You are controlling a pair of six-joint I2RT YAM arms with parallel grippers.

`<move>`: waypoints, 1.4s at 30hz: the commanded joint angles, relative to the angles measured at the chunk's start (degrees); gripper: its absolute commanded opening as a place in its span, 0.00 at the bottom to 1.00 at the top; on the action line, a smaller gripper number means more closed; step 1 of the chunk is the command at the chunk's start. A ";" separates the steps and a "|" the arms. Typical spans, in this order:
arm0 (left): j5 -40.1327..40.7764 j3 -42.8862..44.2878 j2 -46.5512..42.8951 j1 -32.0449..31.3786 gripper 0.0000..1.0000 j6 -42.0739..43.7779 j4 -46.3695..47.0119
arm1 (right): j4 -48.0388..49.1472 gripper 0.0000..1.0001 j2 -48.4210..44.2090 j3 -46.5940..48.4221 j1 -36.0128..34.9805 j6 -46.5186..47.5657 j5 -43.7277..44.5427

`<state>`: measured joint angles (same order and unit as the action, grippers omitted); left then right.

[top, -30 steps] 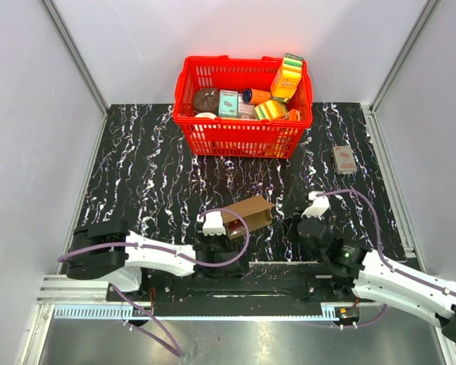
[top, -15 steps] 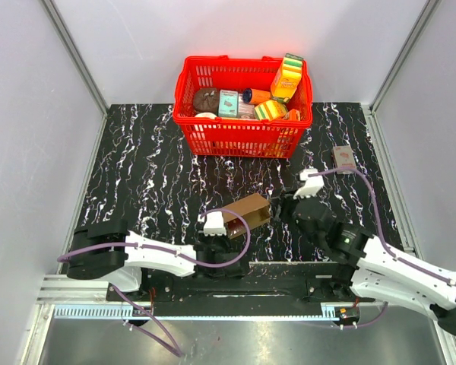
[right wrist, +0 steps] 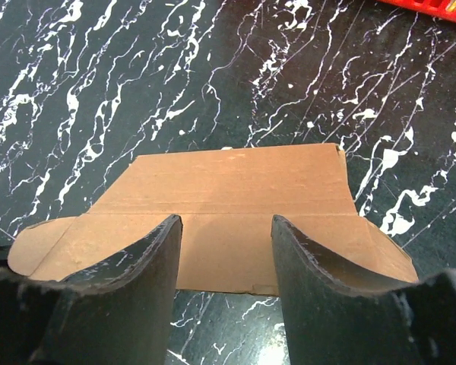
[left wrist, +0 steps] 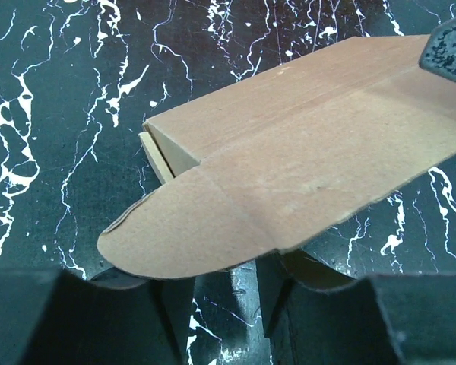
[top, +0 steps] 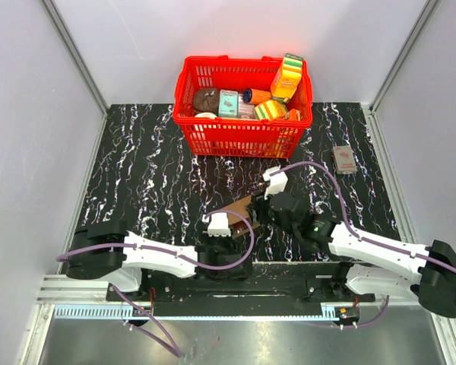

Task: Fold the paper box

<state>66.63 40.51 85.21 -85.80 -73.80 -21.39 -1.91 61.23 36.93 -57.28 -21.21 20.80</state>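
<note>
Paper box [top: 240, 210] lies by the table's [top: 152, 182] near edge, 2 grippers on it: left gripper [top: 228, 226] at its near-left end, right gripper [top: 258, 208] at its right end. Red basket [top: 243, 137] stands at the far edge.

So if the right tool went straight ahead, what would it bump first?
Most likely the paper box: the right tool points at its flat brown top, jaws open. Depth is unclear.
</note>
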 commanded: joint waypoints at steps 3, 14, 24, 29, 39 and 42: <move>0.69 2.55 -1.54 -1.12 0.41 0.94 0.12 | 4.37 0.57 -0.59 1.57 -0.21 1.00 -0.85; -0.10 2.12 -4.69 -2.00 0.77 1.99 0.21 | 6.04 0.57 0.82 0.78 -0.29 0.12 -1.02; -1.51 2.99 -9.80 -9.38 0.77 8.47 0.82 | 6.92 0.57 2.14 0.43 -0.29 -0.32 -1.20; -3.08 6.07 -9.10 -16.40 0.73 13.15 3.11 | 7.19 0.57 2.66 -0.01 -0.20 -0.76 -0.67; 1.91 9.24 -18.84 -25.03 0.47 2.81 -8.48 | 9.82 0.59 5.47 -2.21 -0.29 -1.20 -3.48; 4.72 6.61 -23.50 -25.03 0.46 1.21 -10.43 | 10.52 0.59 5.57 -3.52 -0.29 -1.55 -4.01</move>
<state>65.25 48.40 67.11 -110.96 -67.18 -26.74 4.99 66.61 34.79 -57.28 -21.87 18.22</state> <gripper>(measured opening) 0.468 0.585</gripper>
